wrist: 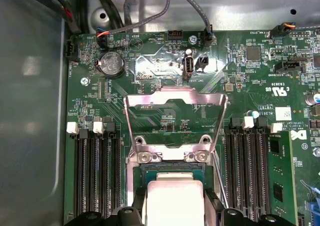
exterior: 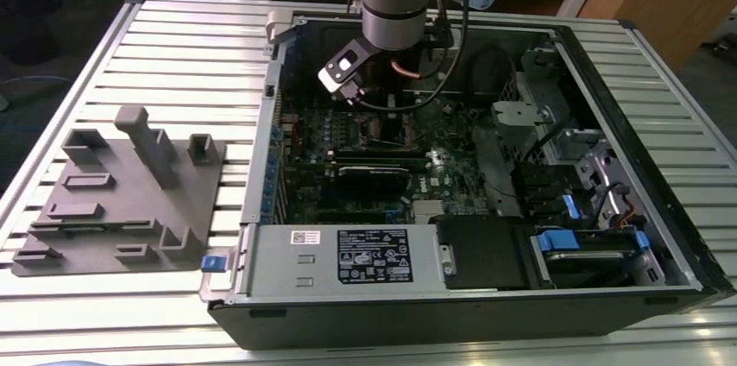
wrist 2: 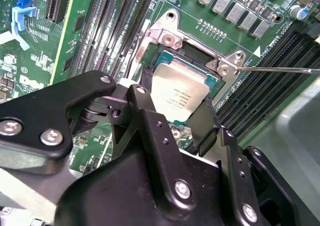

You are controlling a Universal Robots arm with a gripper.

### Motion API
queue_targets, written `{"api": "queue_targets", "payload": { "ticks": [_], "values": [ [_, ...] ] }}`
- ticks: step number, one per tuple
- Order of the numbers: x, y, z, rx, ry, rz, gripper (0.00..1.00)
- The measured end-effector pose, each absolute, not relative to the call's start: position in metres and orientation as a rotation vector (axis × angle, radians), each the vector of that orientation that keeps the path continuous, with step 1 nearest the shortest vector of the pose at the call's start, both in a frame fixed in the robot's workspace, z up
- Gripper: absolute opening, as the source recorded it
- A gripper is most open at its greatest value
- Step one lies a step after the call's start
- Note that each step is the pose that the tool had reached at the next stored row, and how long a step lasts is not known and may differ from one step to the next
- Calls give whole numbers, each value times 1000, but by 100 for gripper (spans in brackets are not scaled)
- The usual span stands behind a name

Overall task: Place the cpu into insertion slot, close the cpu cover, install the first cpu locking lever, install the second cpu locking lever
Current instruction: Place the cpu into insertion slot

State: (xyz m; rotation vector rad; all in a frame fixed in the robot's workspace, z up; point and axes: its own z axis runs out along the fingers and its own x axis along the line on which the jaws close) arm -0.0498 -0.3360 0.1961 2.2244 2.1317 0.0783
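Note:
The cpu point(wrist 2: 179, 89), a flat square chip with a dull silver top, lies in the insertion slot point(wrist 2: 220, 65) on the green board. My gripper point(wrist 2: 172, 106) is low over it, and its black fingers point(wrist 2: 145, 104) press against two opposite sides of the chip. In the first wrist view the cpu point(wrist: 174, 193) sits between the same fingers point(wrist: 212, 208), with the gripper point(wrist: 174, 208) shut on it. The cpu cover point(wrist: 175, 99), a silvery frame, stands swung open behind the slot. A thin locking lever point(wrist 2: 280, 69) juts out sideways. In the exterior view the gripper point(exterior: 386, 120) hangs inside the open computer case.
Rows of black memory slots point(wrist: 95, 176) flank the socket on both sides. The case walls point(exterior: 645, 124), the power supply point(exterior: 345, 258) and cables point(exterior: 484, 64) surround the board. A grey fixture block point(exterior: 127, 193) lies on the slatted table at the exterior view's left.

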Motion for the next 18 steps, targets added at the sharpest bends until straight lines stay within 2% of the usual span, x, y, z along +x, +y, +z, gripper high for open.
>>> {"api": "queue_targets", "payload": {
  "ticks": [18],
  "values": [
    [-48, -335, 195, 2225, 2131, 78, 54]
  ]
}}
